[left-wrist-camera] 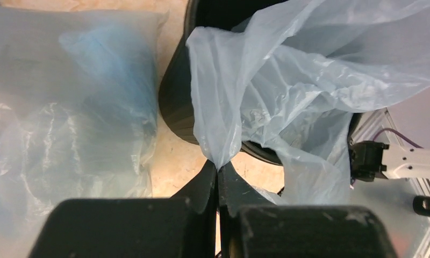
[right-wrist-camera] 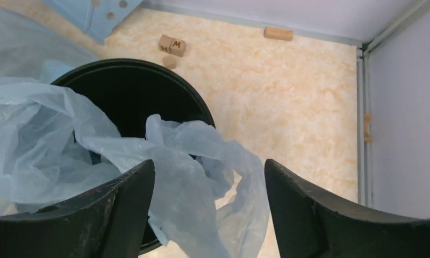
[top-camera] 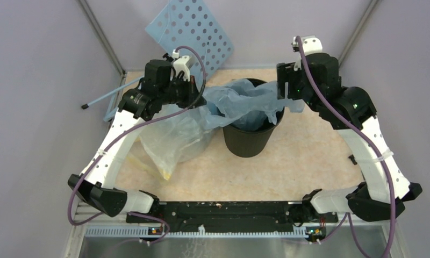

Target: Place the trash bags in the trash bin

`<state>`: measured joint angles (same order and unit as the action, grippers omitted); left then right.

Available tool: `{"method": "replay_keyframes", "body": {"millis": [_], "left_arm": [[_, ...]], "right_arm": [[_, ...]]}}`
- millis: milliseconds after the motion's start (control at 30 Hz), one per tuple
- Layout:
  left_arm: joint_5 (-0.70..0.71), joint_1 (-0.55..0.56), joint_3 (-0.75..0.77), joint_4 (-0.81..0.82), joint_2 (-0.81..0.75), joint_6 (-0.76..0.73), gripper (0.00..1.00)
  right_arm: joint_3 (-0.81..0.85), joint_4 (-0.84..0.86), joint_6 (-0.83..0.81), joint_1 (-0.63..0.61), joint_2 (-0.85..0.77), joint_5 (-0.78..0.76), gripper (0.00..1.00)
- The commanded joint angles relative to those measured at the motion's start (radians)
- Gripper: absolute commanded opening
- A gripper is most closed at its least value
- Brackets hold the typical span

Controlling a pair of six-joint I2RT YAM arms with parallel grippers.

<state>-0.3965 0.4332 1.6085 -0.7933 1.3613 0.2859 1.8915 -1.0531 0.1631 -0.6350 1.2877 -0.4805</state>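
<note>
The black trash bin [top-camera: 249,141] stands mid-table. A light-blue trash bag [top-camera: 244,102] hangs over its rim and partly inside it. My left gripper [top-camera: 198,100] is shut on the bag's left edge; in the left wrist view the film [left-wrist-camera: 245,91] rises from the pinched fingertips [left-wrist-camera: 218,167] beside the bin's wall [left-wrist-camera: 175,102]. My right gripper [top-camera: 284,88] is open above the bin's right rim; in the right wrist view its fingers [right-wrist-camera: 128,200] stand wide apart around a loose fold of the bag [right-wrist-camera: 202,166] over the bin [right-wrist-camera: 132,86].
A bigger clear yellowish sack [top-camera: 172,137] lies left of the bin, also in the left wrist view [left-wrist-camera: 67,107]. A pale-blue perforated panel [top-camera: 194,29] leans at the back. Small wooden blocks [right-wrist-camera: 171,45] and a wooden peg [right-wrist-camera: 278,33] lie behind the bin.
</note>
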Motion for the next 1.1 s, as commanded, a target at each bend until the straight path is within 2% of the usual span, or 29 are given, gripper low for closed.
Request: {"method": "replay_keyframes", "body": {"millis": [0, 100, 167, 300, 400, 567, 733, 900, 1067], "left_arm": [[-0.100, -0.005, 0.022, 0.041, -0.022, -0.031, 0.02], [-0.127, -0.006, -0.002, 0.081, -0.037, -0.020, 0.04], [-0.131, -0.007, -0.013, 0.102, -0.044, -0.016, 0.04], [-0.148, -0.009, -0.025, 0.122, -0.055, -0.016, 0.04], [-0.157, -0.010, -0.042, 0.141, -0.065, -0.012, 0.04], [-0.154, -0.017, -0.051, 0.151, -0.065, -0.016, 0.04], [-0.103, -0.031, -0.045, 0.127, -0.059, -0.036, 0.04], [-0.101, -0.060, -0.044, 0.128, -0.047, -0.035, 0.03], [-0.115, -0.069, -0.047, 0.136, -0.044, -0.039, 0.03]], "right_arm": [[-0.009, 0.044, -0.066, 0.007, -0.017, 0.105, 0.78], [-0.082, 0.076, -0.117, 0.006, -0.068, 0.268, 0.80], [-0.139, 0.087, -0.139, 0.007, -0.101, 0.321, 0.81], [-0.209, 0.067, -0.133, 0.006, -0.125, 0.199, 0.81], [-0.234, 0.054, -0.142, 0.006, -0.141, 0.174, 0.81], [-0.235, 0.053, -0.158, 0.006, -0.172, 0.263, 0.82], [-0.231, 0.071, -0.210, -0.001, -0.198, 0.435, 0.85], [-0.274, 0.092, -0.239, -0.019, -0.220, 0.402, 0.87], [-0.314, 0.114, -0.260, -0.026, -0.243, 0.464, 0.87]]}}
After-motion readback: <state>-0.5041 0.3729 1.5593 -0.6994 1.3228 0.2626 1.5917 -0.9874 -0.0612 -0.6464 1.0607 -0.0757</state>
